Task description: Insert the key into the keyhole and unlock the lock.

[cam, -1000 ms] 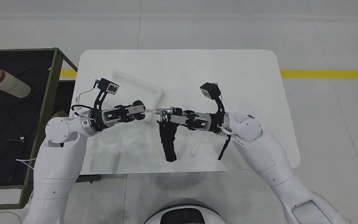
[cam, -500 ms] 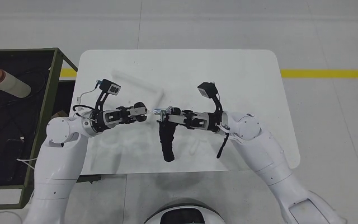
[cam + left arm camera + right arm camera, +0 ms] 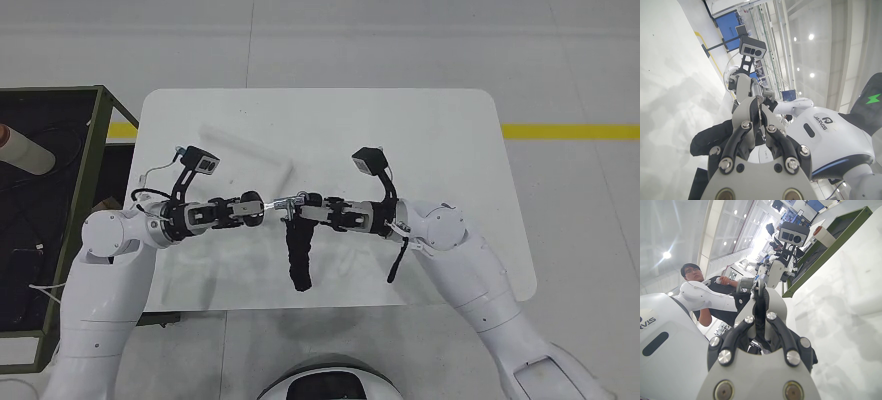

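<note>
Over the left half of the white table (image 3: pixel 420 130), my left gripper (image 3: pixel 759 103) is pinching the key (image 3: pixel 759 113) between its pads. The flat blade is standing edge-on and running out past my fingertips. The key is pointing toward the middle of the table, held up in the air, and its tip is meeting the keyhole (image 3: pixel 759 98) in the round metal face of the lock (image 3: pixel 761 92). I cannot tell how deep the blade is sitting.

I am judging the key to be light, thin and stiff, with slick metal sides. It could swivel between my pads if I turn it while gripping too near the blade, so the wide head is the place to hold, flat between both pads.

Just to the right, the lock is hanging above the table at the same height. My right gripper (image 3: pixel 760 296) is pressing together on it from the other side. A black cloth (image 3: pixel 759 313) is bunched between those fingers and hangs down in the air toward my body.

The lock looks hard, compact and heavier than the key. I expect its rounded body to want to roll when torque comes through. The cloth is soft and will give no support, so my right hand needs to be clamping the metal itself, not just the fabric.
</note>
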